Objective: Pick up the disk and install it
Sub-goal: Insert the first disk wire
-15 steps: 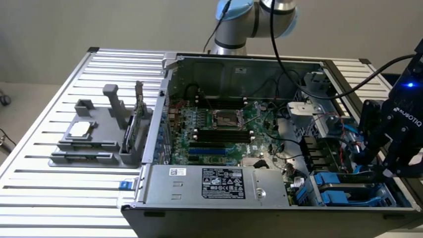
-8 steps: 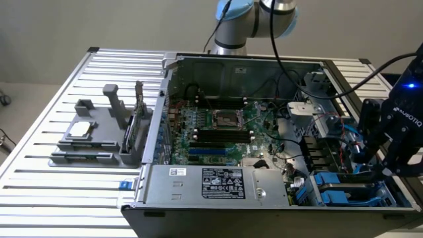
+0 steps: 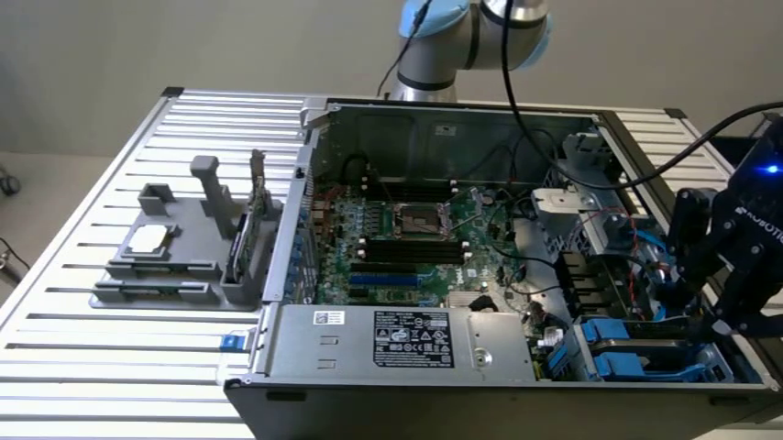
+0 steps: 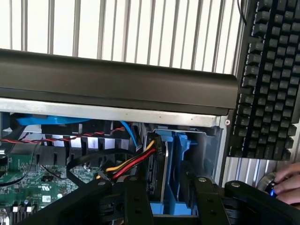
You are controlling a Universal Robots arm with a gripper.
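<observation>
Blue-framed disk [image 4: 165, 176] upright in bay

Arm [image 3: 471, 41]: rounded grey joint housings, one closed by a pale blue end cap [image 3: 423, 16], joined to a bright silver tube section [image 3: 529, 11]. A thin black cable [image 3: 511, 82] hangs from it, and a thicker black cable [image 3: 716, 128] loops in beside the tool end.

Gripper [image 3: 706, 302]: matte black body with white lettering [image 3: 758, 218], legible as "ROBOTI" up to the frame edge. One small blue light [image 3: 768, 170] is lit above the lettering.

Wrist view: two black fingers [image 4: 136, 201], built of flat linked bars with a slight sheen. Each link joint carries a round silver pivot pin [image 4: 202, 179].
</observation>
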